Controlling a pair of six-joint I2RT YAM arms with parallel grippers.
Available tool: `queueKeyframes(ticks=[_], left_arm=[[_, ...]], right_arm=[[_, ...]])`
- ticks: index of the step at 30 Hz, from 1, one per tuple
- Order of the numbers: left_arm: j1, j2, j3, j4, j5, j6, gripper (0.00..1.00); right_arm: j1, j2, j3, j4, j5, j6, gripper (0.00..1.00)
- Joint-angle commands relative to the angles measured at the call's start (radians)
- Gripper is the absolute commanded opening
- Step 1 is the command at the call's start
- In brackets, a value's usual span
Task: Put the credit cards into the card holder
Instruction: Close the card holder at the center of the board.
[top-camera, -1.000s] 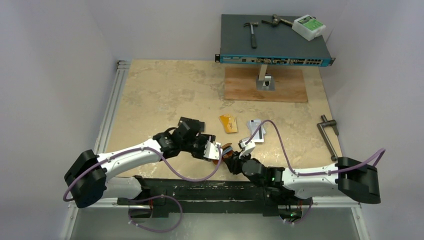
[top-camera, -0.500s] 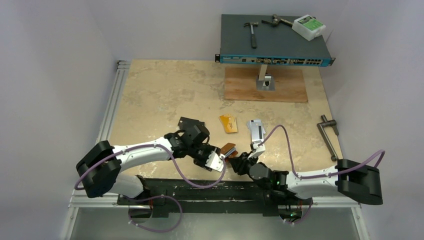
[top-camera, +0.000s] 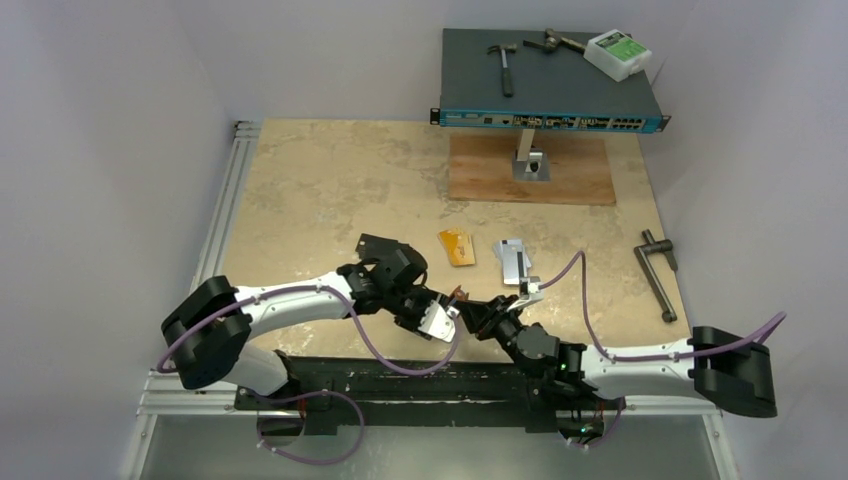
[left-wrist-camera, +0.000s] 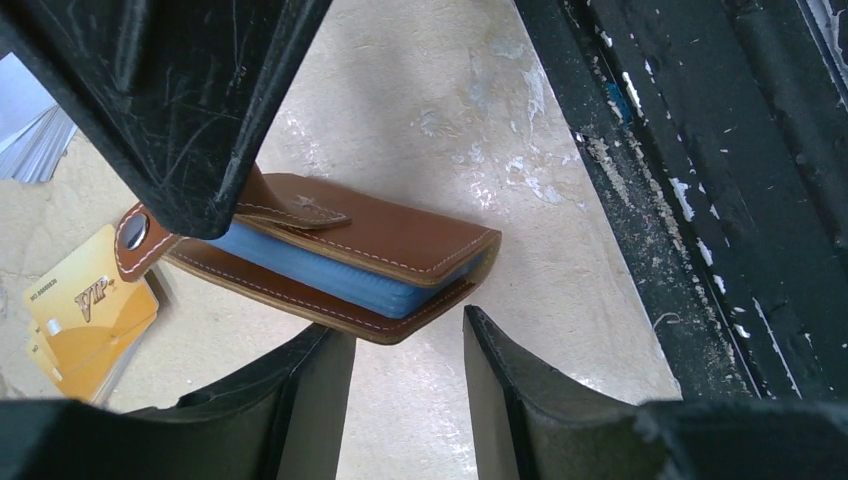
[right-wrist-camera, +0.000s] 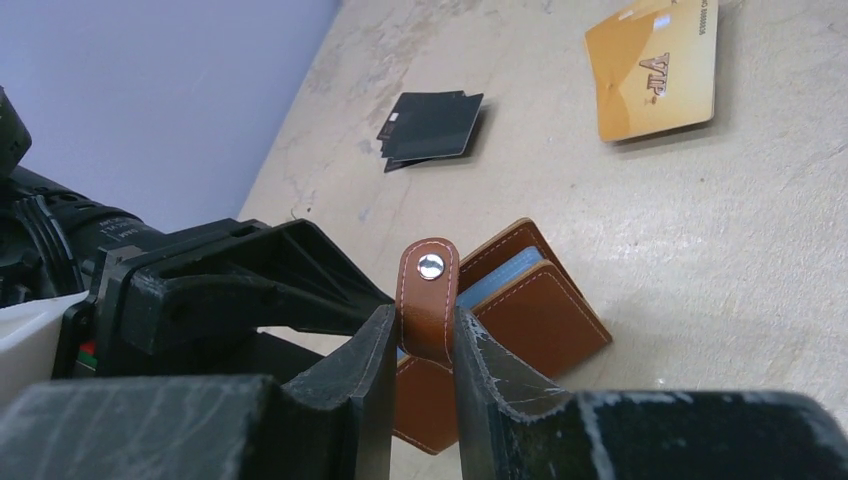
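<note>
Card holder (right-wrist-camera: 530, 310) is held slightly agape above the table (top-camera: 330, 190), close beside the black rail (left-wrist-camera: 700, 200); little room on that side. Right gripper (right-wrist-camera: 425, 318) is clamped on its upright snap tab; left gripper (left-wrist-camera: 405, 330) is part-open at its long edge, gripping nothing. Beyond the holder lie gold cards (right-wrist-camera: 655, 70), black cards (right-wrist-camera: 432, 125) and silvery cards (top-camera: 513, 258); the blue pockets are mostly hidden.

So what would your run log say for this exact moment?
right gripper: shut on snap tab of card holder | left gripper: astride card holder, grip unclear | gold cards, black cards, silver cards: on table
</note>
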Motion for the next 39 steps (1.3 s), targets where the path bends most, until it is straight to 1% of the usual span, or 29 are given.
queueKeyframes(ticks=[1, 3, 6, 11, 13, 15, 18, 20, 22, 24, 27, 29, 31, 34, 36, 39], left_arm=[[-0.008, 0.008, 0.047, 0.032, 0.014, -0.006, 0.43], [-0.012, 0.013, 0.050, 0.039, 0.013, -0.003, 0.43], [-0.020, 0.019, 0.056, 0.055, 0.014, -0.006, 0.42], [-0.043, 0.026, 0.059, 0.057, 0.025, 0.010, 0.42], [-0.059, 0.030, 0.059, 0.061, 0.026, 0.015, 0.42], [-0.073, 0.032, 0.059, 0.061, 0.029, 0.019, 0.42], [-0.084, 0.039, 0.061, 0.050, 0.020, 0.017, 0.42], [-0.081, 0.044, 0.070, 0.041, -0.020, -0.023, 0.42], [-0.054, 0.045, 0.083, 0.012, -0.050, -0.058, 0.41], [-0.002, 0.037, 0.090, -0.023, -0.057, -0.079, 0.40], [0.093, 0.019, 0.098, -0.057, -0.095, -0.074, 0.40], [0.141, 0.013, 0.121, -0.101, -0.095, -0.074, 0.40], [0.164, 0.011, 0.143, -0.144, -0.087, -0.082, 0.41], [0.169, 0.020, 0.179, -0.203, -0.056, -0.081, 0.41], [0.169, 0.024, 0.191, -0.214, -0.027, -0.076, 0.41], [0.166, 0.025, 0.202, -0.212, -0.005, -0.045, 0.40]], right_arm=[[-0.001, -0.015, -0.066, 0.021, 0.041, -0.004, 0.08], [-0.001, -0.005, -0.052, -0.008, 0.023, -0.007, 0.15], [-0.001, 0.028, -0.019, -0.082, -0.002, -0.013, 0.20], [-0.001, 0.043, 0.067, -0.225, -0.004, -0.006, 0.39], [-0.001, 0.011, 0.079, -0.275, -0.004, 0.008, 0.44], [-0.001, -0.041, 0.082, -0.331, -0.005, 0.024, 0.46], [-0.001, -0.138, 0.080, -0.420, -0.011, 0.051, 0.49], [-0.001, -0.211, 0.089, -0.495, -0.004, 0.062, 0.50], [-0.001, -0.263, 0.118, -0.608, 0.011, 0.076, 0.52], [-0.001, -0.293, 0.145, -0.703, 0.023, 0.111, 0.57], [-0.002, -0.287, 0.170, -0.788, 0.002, 0.175, 0.65], [-0.002, -0.245, 0.192, -0.826, -0.025, 0.218, 0.65], [-0.002, -0.190, 0.221, -0.837, -0.054, 0.230, 0.63], [-0.002, -0.101, 0.274, -0.855, -0.082, 0.233, 0.62], [-0.007, -0.052, 0.301, -0.847, -0.100, 0.223, 0.63], [-0.041, -0.050, 0.300, -0.788, -0.135, 0.208, 0.64]])
